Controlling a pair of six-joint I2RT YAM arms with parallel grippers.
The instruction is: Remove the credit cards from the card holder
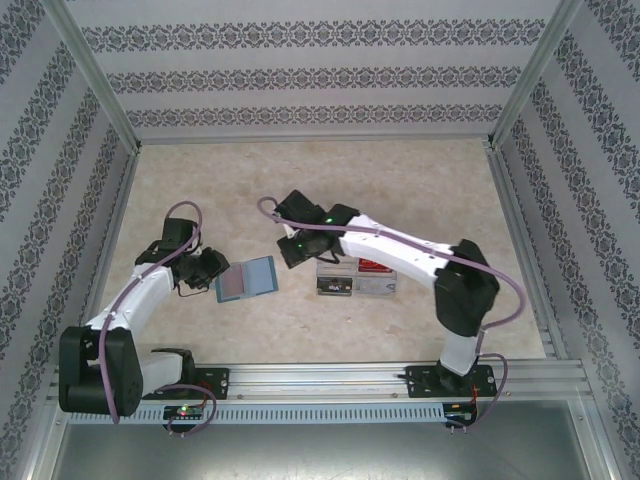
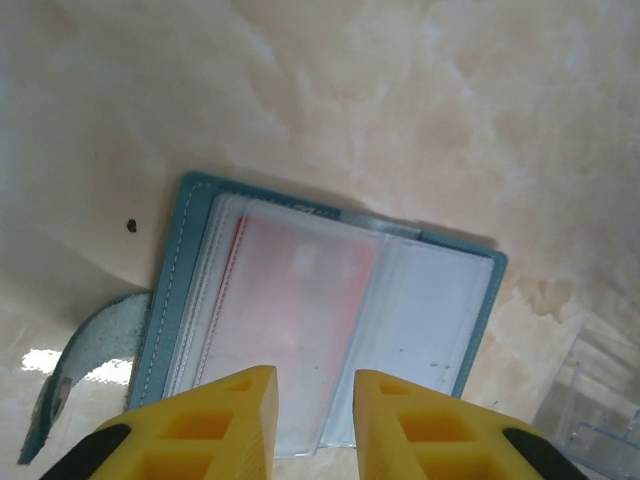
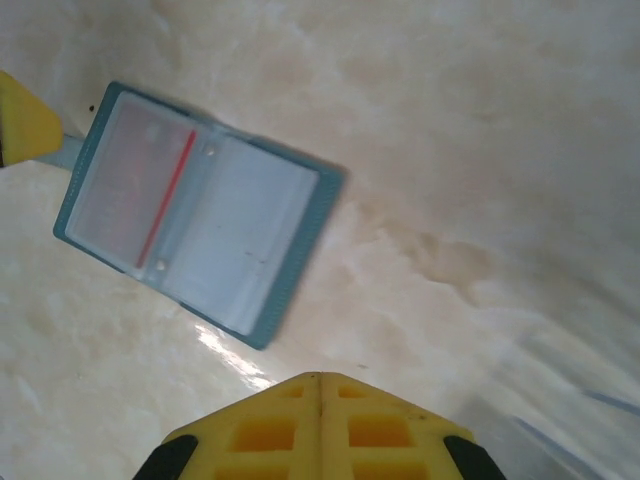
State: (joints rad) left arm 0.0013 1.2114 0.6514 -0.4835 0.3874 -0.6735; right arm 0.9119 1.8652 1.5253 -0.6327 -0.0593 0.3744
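The teal card holder (image 1: 246,279) lies open and flat on the table between the arms. Clear sleeves cover its pale inner faces (image 2: 330,340) (image 3: 200,215). A pale pinkish credit card (image 2: 300,310) with a red edge (image 3: 165,195) sits inside the left sleeve. My left gripper (image 1: 212,270) hovers at the holder's left edge; its yellow fingers (image 2: 315,385) stand a narrow gap apart with nothing pinched between them. My right gripper (image 1: 288,252) hangs to the right of the holder, apart from it, its fingers (image 3: 320,380) pressed together on nothing.
A clear plastic compartmented box (image 1: 355,280) stands right of the holder, partly under my right arm; its corner (image 2: 595,410) shows at the lower right. The holder's teal strap tab (image 2: 90,350) sticks out on its left side. Patterned walls enclose the table.
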